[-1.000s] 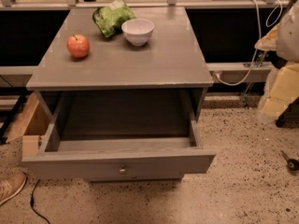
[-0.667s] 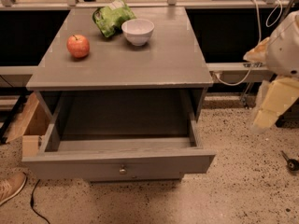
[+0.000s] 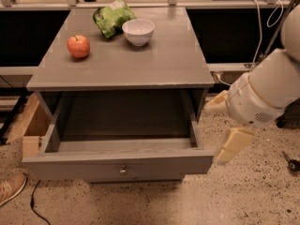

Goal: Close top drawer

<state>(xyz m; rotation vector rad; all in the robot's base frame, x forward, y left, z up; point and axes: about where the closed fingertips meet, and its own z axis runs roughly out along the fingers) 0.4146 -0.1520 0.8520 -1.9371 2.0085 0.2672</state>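
The top drawer (image 3: 117, 165) of the grey cabinet (image 3: 140, 67) is pulled far out toward me. Its deep box is empty and its wide flat front carries one small round metal knob (image 3: 123, 171). My gripper (image 3: 224, 125) is at the drawer's right side, close to the front right corner and apart from it. It is open, with one cream finger (image 3: 216, 102) up by the cabinet's right wall and the other finger (image 3: 233, 145) lower, beside the drawer front's right end. It holds nothing.
On the cabinet top are a red apple (image 3: 78, 46), a white bowl (image 3: 138, 31) and a green bag (image 3: 112, 15). A wooden box (image 3: 30, 125) stands left of the cabinet. A shoe (image 3: 9, 189) and a cable (image 3: 37, 205) are on the floor at left. A small tool (image 3: 291, 163) lies at right.
My arm and gripper have moved left and down from the far right toward the drawer's right front corner. The drawer has stayed open.
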